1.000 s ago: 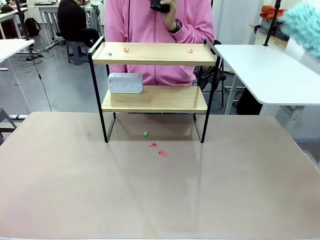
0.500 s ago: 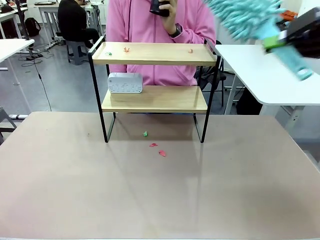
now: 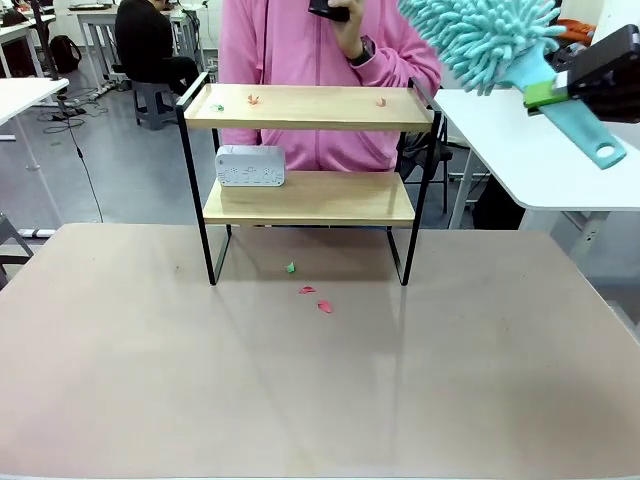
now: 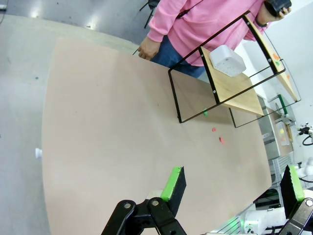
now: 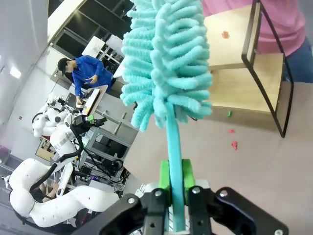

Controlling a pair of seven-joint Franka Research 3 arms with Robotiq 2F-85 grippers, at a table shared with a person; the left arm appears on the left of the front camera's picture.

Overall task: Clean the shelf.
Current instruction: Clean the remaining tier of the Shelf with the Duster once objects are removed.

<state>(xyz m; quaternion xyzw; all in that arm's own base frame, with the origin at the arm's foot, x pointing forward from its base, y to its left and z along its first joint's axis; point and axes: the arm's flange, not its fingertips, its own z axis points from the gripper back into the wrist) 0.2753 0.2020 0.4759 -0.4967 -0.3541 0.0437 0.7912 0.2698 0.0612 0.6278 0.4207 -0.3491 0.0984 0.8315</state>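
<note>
At the far side of the counter, shelf standing upright, paper scraps on its top board, right tool clenched on a teal duster held high near the shelf's right end, left tool released, empty.

The two-tier wooden shelf with black metal frame stands at the far middle of the beige table. A white box-shaped device sits at the left on its lower board. Small paper scraps lie on the top board; further scraps lie on the table just before the shelf.
</note>
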